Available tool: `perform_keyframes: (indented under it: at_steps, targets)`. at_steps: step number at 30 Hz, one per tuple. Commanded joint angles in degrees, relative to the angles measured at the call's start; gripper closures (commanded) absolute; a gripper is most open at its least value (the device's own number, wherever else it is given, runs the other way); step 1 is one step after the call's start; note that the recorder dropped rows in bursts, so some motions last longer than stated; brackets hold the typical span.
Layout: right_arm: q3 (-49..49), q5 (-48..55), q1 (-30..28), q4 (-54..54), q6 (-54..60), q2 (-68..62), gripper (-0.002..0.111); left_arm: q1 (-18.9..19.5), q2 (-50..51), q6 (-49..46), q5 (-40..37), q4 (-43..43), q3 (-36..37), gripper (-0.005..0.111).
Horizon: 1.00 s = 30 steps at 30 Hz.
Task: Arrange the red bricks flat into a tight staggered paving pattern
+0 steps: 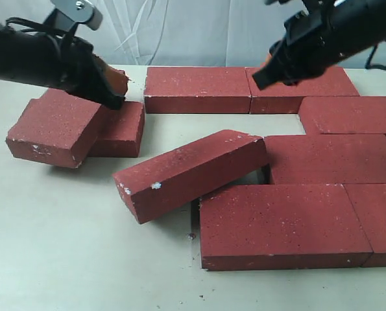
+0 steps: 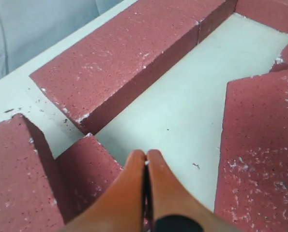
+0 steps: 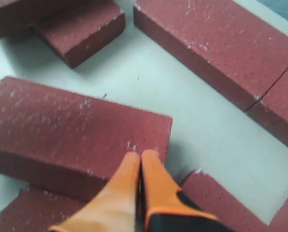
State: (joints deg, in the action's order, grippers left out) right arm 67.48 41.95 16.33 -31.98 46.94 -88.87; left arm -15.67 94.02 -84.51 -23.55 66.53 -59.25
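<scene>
- Nearest the viewer: a dark-red rectangular paving brick, the front brick (image 1: 283, 223), lies flat on the pale table (image 1: 63, 259) toward its front edge. A neighbouring brick (image 1: 381, 220) abuts its right end.
- Behind these, the second-row brick (image 1: 332, 159) lies flat with its long side against the front brick, staggered toward the right edge of the table. Just behind it, the third-row brick (image 1: 355, 113) lies flat and is staggered again the same way.
- Along the back edge of the table, the back-row bricks (image 1: 198, 89) are two laid flat end to end with a tight joint.
- Near the middle of the table, the tilted brick (image 1: 189, 172) sits askew. Its right part is propped on the front brick's back left corner and its left end is down on the table.
- Toward the left edge of the table, a leaning brick (image 1: 50, 129) rests partly over a flat brick (image 1: 124, 126).
- Left gripper (image 2: 145, 155): its orange fingers (image 2: 129, 183) are pressed together and hold nothing. The tips are in the air, well above the flat brick.
- Right gripper (image 3: 141, 155): its orange fingers (image 3: 119, 188) are together and empty. The tips are over the tilted brick's raised end near a corner, and they do not touch it.
</scene>
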Motion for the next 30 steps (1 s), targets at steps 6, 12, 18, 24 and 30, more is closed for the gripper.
perform_keyframes:
  at_steps: [6, 12, 18, 24, 30]
  targets:
    - [-6.0, 1.71, -0.24, -7.22, 8.88, 4.6, 0.105, -5.94, 11.69, 19.19, 1.33, -22.33, -9.88, 0.107]
    - [-6.11, 12.2, -0.02, -12.11, 18.68, 4.36, 0.105, -7.29, 16.91, 24.51, 1.32, -30.45, -13.26, 0.107]
    - [-6.11, 11.68, 3.69, -12.51, 22.3, 1.75, 0.105, -7.29, 20.26, 27.67, 2.53, -34.84, -14.69, 0.107]
    - [-5.99, 6.29, 6.66, -12.26, 22.94, -1.66, 0.105, -7.29, 21.93, 28.36, 4.39, -36.58, -15.06, 0.107]
    - [-5.99, 10.27, 6.81, -11.58, 22.94, -3.24, 0.105, -7.29, 22.01, 28.42, 4.1, -39.36, -15.06, 0.107]
